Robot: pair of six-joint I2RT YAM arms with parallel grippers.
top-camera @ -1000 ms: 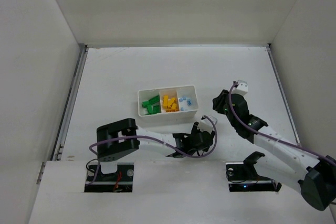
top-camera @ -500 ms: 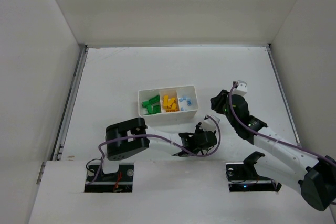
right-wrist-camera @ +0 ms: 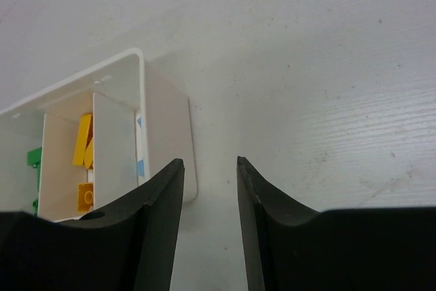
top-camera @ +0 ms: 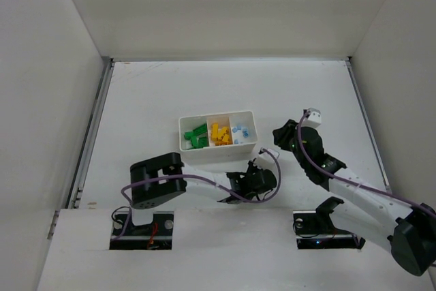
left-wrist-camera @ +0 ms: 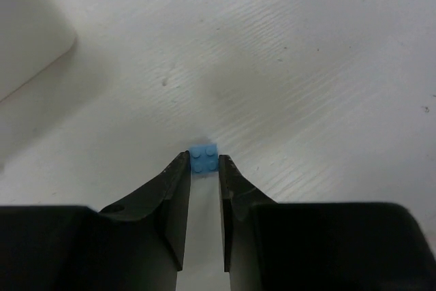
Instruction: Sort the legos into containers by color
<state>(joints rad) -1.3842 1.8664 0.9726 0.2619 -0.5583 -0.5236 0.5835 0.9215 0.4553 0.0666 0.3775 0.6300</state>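
A low white rectangular tray [top-camera: 218,148] sits flat near the middle of the table, its long side running left to right, with two thin white dividers splitting it into three square compartments. The left compartment holds a loose heap of bright green bricks [top-camera: 198,137], the middle one a pile of yellow-orange bricks [top-camera: 219,133], and the right one several tiny light-blue pieces [top-camera: 240,129]. The right wrist view shows the tray's right end wall [right-wrist-camera: 167,120] upright. One more small light-blue brick [left-wrist-camera: 204,158], studs up with four studs showing, lies outside the tray, nearer and to its right, caught between the fingertips of the left gripper [left-wrist-camera: 203,167].
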